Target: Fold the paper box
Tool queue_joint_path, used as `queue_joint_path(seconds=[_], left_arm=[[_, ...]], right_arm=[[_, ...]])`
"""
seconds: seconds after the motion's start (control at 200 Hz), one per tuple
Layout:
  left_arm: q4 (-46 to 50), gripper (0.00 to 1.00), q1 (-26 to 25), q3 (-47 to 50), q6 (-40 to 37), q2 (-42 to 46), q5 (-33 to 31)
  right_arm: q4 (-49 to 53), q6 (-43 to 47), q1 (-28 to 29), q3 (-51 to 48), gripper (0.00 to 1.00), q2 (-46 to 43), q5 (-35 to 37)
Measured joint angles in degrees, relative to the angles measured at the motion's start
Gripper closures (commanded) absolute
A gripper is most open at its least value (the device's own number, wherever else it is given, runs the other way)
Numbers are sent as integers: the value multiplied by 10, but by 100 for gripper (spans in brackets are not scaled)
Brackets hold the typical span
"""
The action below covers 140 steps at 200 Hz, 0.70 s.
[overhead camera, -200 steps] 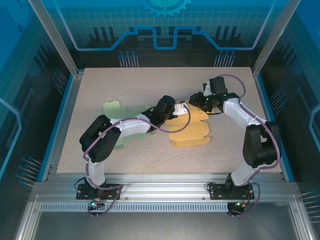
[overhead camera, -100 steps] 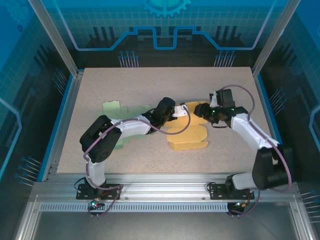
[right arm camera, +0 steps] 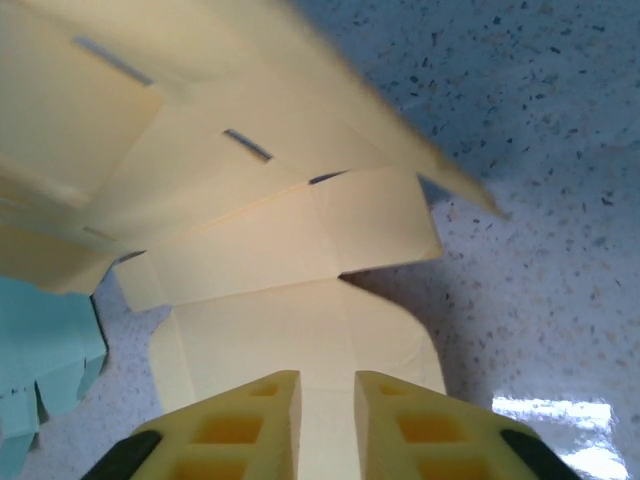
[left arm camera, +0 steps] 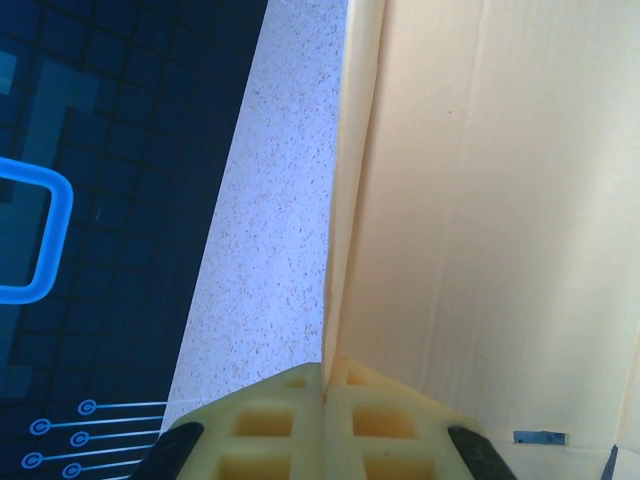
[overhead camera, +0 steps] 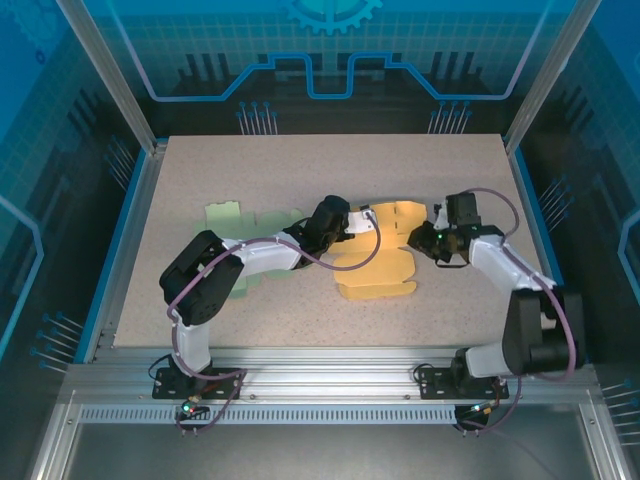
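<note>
Left gripper (left arm camera: 323,372) is fully closed, pinching a raised edge of the yellow flat-cut paper box blank (overhead camera: 378,268). Risk: it's a thin-edge pinch, so any sideways tug could slip it out or tear the sheet.

The blank sits at table centre, partly lifted, with a pale green paper blank (overhead camera: 226,215) at its 9 o'clock.

Right gripper (right arm camera: 327,385) has its jaws a narrow gap apart over the rounded tuck flap (right arm camera: 300,335), with nothing visibly held. Risk: closing there could drag the flap and crease it off the score line.

The long axis looks roughly 1-to-7 o'clock. The tuck flap points toward about 6 o'clock.
</note>
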<state>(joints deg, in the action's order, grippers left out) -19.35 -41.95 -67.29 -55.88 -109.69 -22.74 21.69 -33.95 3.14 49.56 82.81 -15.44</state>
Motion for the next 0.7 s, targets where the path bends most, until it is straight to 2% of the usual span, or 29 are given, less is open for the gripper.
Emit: queue_joint_path(seconds=[0.185,0.7], left_arm=[[-3,100,0,0,0,0,0],[-3,100,0,0,0,0,-1]], right_arm=[[-9,14,-2,66,76,82,5],[-33,25,-14,75,62,143,25]])
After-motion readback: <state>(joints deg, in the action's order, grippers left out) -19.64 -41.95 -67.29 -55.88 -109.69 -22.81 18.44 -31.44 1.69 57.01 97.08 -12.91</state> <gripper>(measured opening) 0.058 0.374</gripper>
